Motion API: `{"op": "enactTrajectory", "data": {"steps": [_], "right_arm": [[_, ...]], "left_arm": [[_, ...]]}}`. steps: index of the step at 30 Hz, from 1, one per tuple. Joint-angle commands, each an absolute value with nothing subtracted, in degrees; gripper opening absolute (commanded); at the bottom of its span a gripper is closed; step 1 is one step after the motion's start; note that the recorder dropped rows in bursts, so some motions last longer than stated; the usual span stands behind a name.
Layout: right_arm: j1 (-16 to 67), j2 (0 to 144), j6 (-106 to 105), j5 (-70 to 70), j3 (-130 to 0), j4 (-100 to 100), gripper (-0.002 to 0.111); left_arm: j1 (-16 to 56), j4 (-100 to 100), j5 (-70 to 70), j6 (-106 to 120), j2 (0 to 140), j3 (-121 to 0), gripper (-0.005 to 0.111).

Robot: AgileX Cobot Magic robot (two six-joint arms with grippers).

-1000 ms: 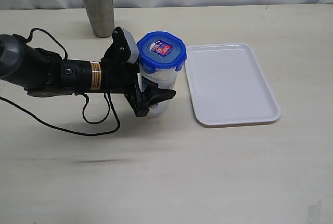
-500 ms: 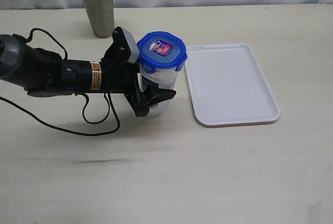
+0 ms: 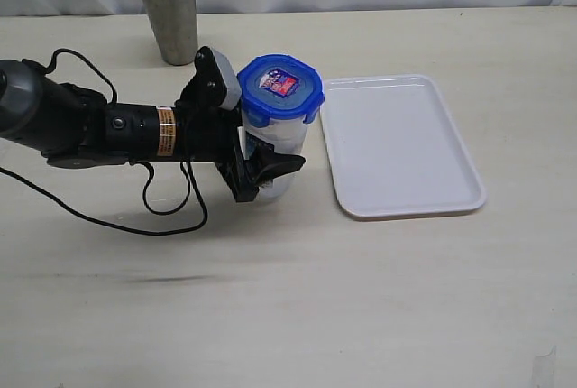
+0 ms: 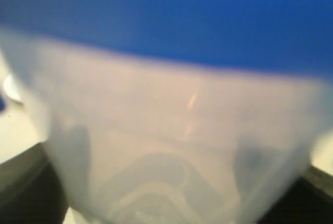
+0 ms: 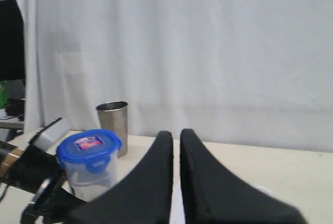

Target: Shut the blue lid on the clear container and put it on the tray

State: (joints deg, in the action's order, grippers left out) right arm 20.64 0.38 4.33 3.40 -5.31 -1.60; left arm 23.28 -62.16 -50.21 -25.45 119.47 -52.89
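Found container upright just beside tray, at its left edge in the exterior view, not yet on it, with lid seated on top and flaps apparently down. Clamped low on its body by left gripper, jaws either side, probably to keep the tall body from tipping during transfer onto tray; right gripper pinched closed on nothing and held well back from tray, likely to leave the path free. Counted one container, one lid, one tray, one cup well apart from tray, two grippers.
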Motion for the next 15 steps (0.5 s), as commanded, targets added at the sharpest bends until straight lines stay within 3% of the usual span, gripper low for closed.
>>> {"op": "enactTrajectory", "data": {"steps": [1, 9, 15], "right_arm": [[15.0, 0.0, 4.71, 2.77, -1.32, -1.26, 0.005], [11.7, 0.0, 4.71, 16.02, 0.0, -1.26, 0.005], [11.7, 0.0, 4.71, 17.51, 0.0, -1.26, 0.005]], "left_arm": [[23.3, -60.92, -52.94, -25.75, 118.84, -52.8, 0.0], [23.3, -60.92, -52.94, -25.75, 118.84, -52.8, 0.0], [23.3, -60.92, -52.94, -25.75, 118.84, -52.8, 0.0]]}}
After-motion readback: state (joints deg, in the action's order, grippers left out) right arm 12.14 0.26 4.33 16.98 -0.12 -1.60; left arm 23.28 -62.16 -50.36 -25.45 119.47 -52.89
